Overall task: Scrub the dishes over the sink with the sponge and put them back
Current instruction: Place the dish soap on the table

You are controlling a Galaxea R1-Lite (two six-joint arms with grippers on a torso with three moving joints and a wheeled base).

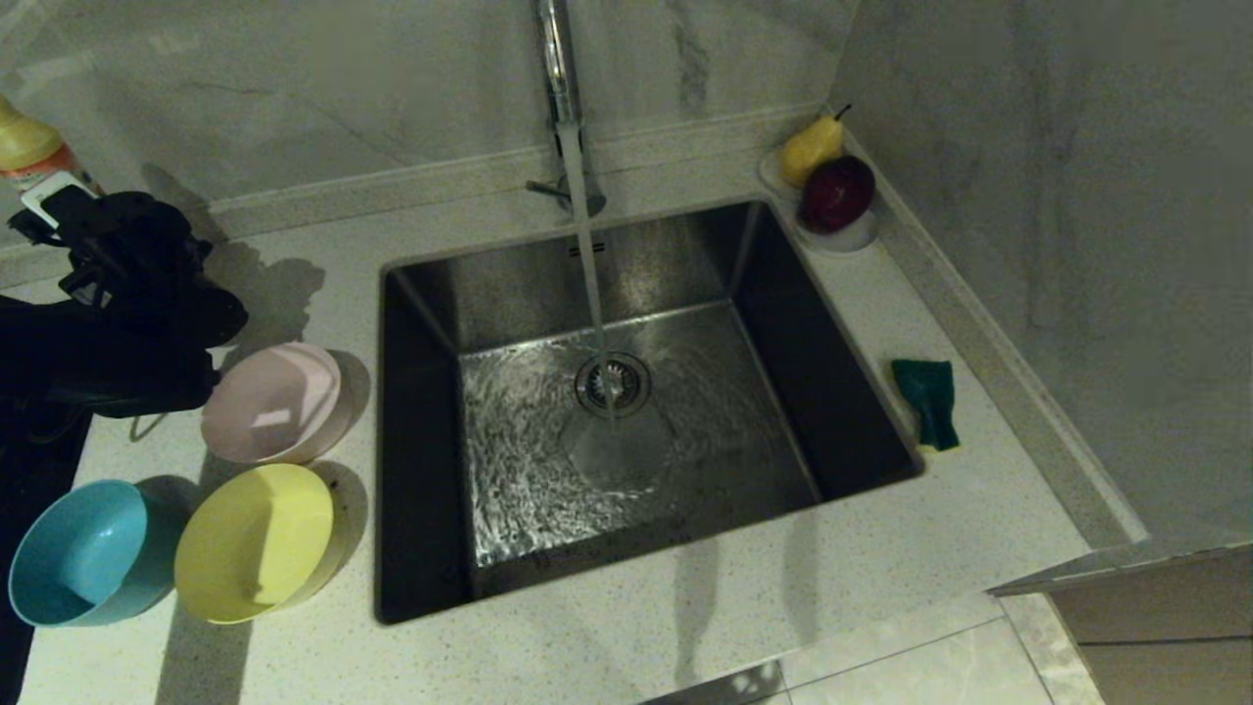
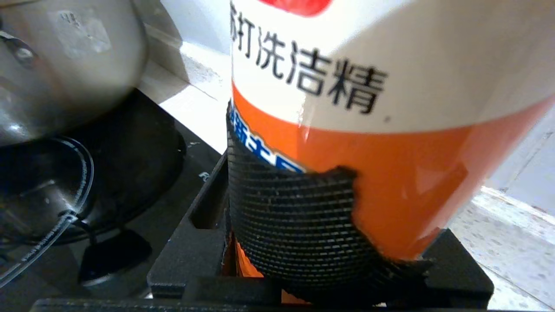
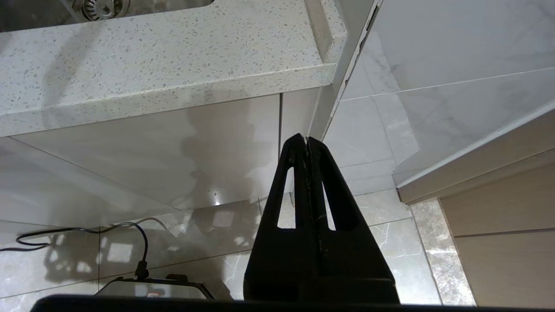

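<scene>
At the far left of the counter [image 1: 626, 627], the left gripper [image 1: 69, 211] is clenched around a dish-soap bottle [image 2: 347, 108], white and orange with printed Chinese characters; the left wrist view shows its mesh-covered finger [image 2: 295, 225] pressed against the bottle's orange lower body. A steel pot [image 2: 65, 65] stands on a black hob just beside the bottle.

Just right of that arm sit the three dishes, all untouched on the counter between arm and basin: the pink bowl [image 1: 274, 401] closest to the gripper, the blue bowl [image 1: 83, 553] toward the front edge, and the yellow bowl [image 1: 259, 543] beside it, near the sink's left rim.

The sink [image 1: 421, 313] fills the middle, with water from the faucet [image 1: 558, 59] running onto the drain strainer [image 1: 613, 384].

On the right rim lies the sponge [image 1: 928, 399], dark green side up, its long axis running roughly front to back along the sink's edge. It lies across the whole basin from the left gripper, well apart from it, and on the right arm's side. A pear [image 1: 811, 147] and a dark red apple [image 1: 838, 192] rest in a white fruit dish [image 1: 854, 235] in the back corner.

The right gripper [image 3: 307, 143] hangs parked above counter level, its fingers pressed together on nothing. By my judgement the right arm is the nearer one for the sponge, while the left, once rid of the bottle, has the bowls close at hand.
</scene>
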